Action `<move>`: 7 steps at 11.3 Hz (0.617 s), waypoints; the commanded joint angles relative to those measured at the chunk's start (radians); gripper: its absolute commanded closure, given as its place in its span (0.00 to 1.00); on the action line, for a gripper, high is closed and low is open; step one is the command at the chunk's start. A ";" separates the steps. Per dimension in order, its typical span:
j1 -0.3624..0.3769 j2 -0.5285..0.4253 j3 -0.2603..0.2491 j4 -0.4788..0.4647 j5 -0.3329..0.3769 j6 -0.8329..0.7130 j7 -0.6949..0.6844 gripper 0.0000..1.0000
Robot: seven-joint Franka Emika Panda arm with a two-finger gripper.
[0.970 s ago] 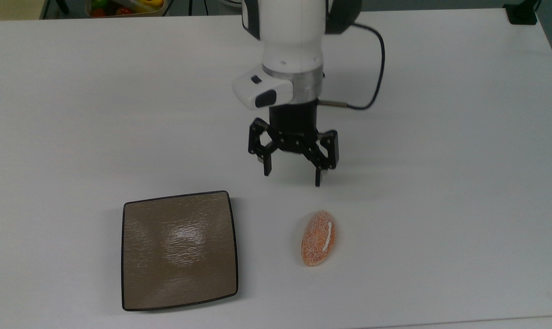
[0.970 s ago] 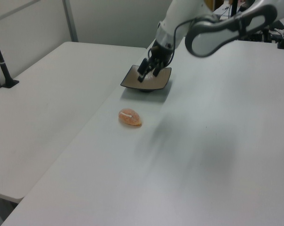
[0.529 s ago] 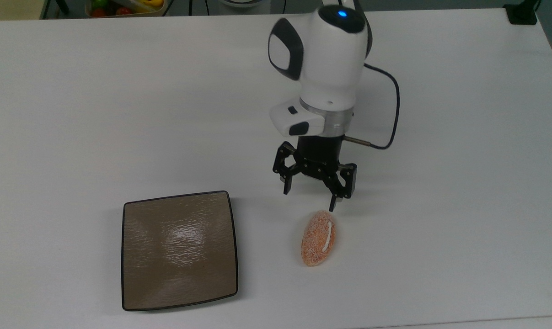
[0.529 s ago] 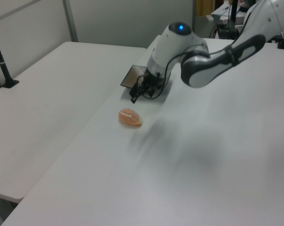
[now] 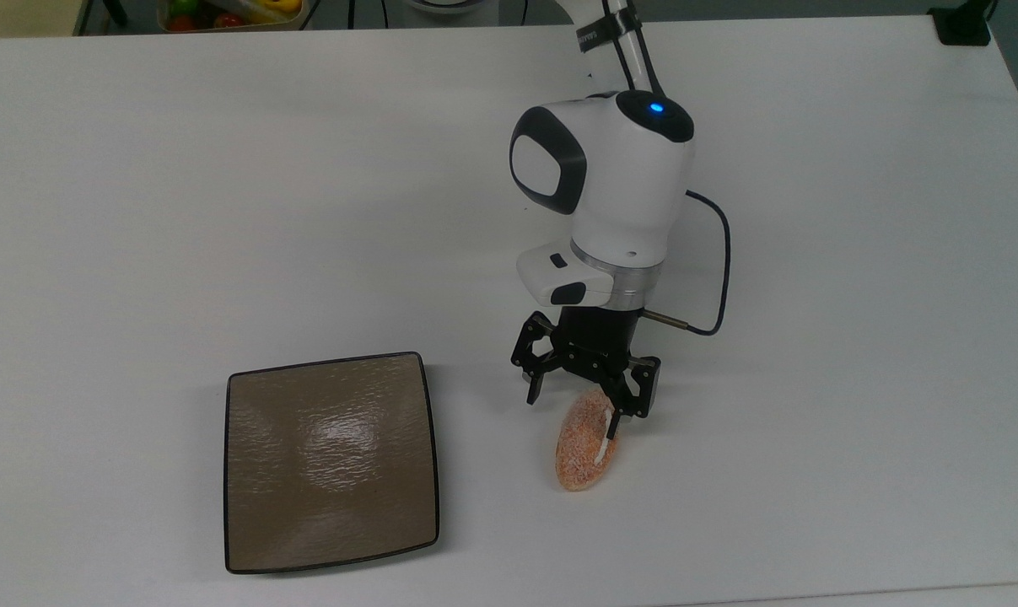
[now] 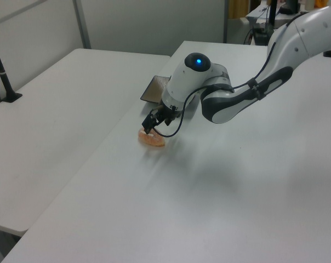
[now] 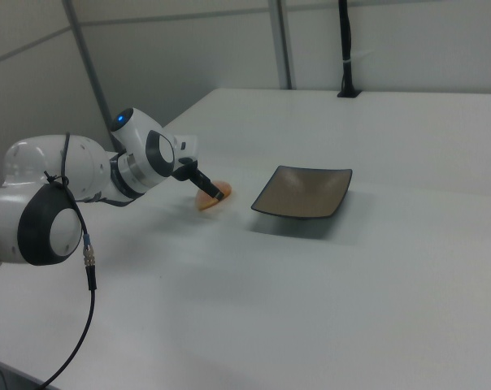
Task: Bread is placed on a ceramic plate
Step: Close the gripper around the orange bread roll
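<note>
The gripper (image 5: 576,415) hangs low over the bread's (image 5: 583,451) far end, fingers (image 5: 532,391) apart astride it; the bread lies on the white bench (image 5: 812,253), beside the ceramic plate (image 5: 331,459)

The bread (image 5: 585,447) is lying on the bench (image 5: 222,211), apart from the ceramic plate (image 5: 330,462) on the top view's left.
</note>
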 commanded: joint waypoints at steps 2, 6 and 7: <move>0.027 0.033 -0.017 0.035 -0.037 0.032 0.035 0.00; 0.032 0.035 -0.017 0.029 -0.088 0.036 0.035 0.65; 0.032 0.035 -0.015 0.029 -0.091 0.044 0.035 0.66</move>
